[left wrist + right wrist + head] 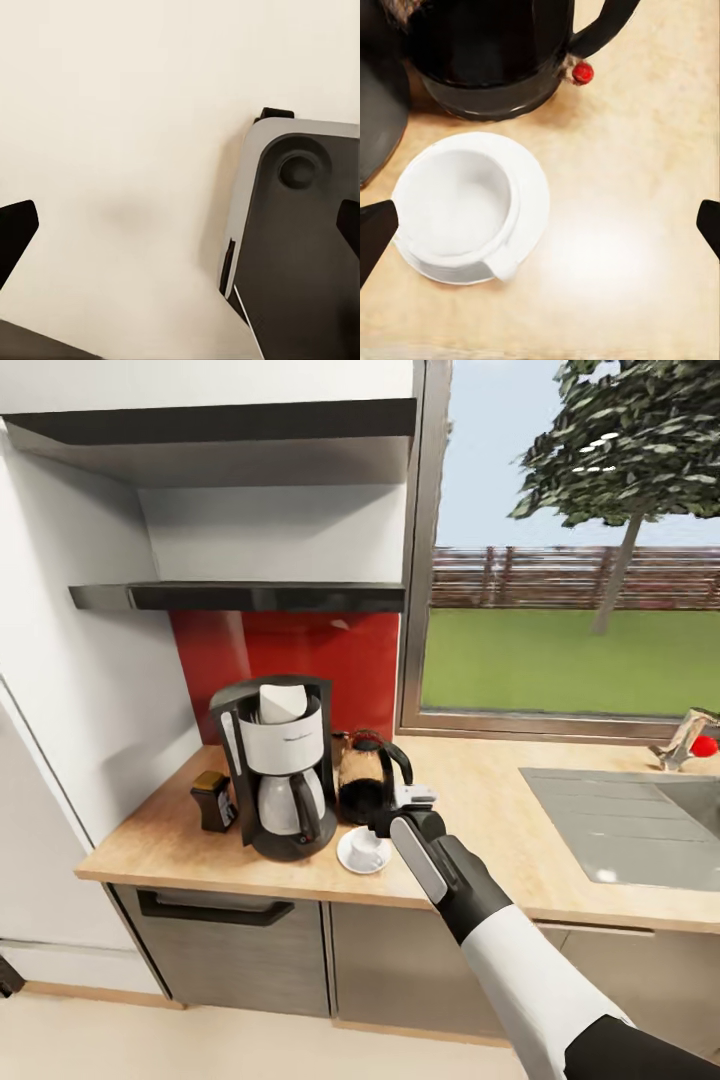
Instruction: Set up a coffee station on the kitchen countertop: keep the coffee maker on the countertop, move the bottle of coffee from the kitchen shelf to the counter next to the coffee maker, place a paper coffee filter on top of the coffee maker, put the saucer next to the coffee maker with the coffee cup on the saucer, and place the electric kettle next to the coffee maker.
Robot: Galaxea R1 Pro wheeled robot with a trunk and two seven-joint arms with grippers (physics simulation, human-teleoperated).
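Note:
On the kitchen countertop (480,800) stands the coffee maker (280,775), with the paper coffee filter (280,703) on its top. To its left is the bottle of coffee (213,800). To its right is the electric kettle (366,775) (487,52). The coffee cup (367,847) (454,206) sits on the saucer (348,860) (531,187) in front of the kettle. My right gripper (402,810) (542,229) hovers open just right of the cup, holding nothing. The kitchen shelf (240,596) above is bare. My left gripper (182,229) is open over a pale surface.
A steel sink (640,825) with a faucet (685,738) is inset at the counter's right. A window lies behind it and a white wall at the left. In the left wrist view, a dark panel with a grey rim (300,225) lies on the pale surface.

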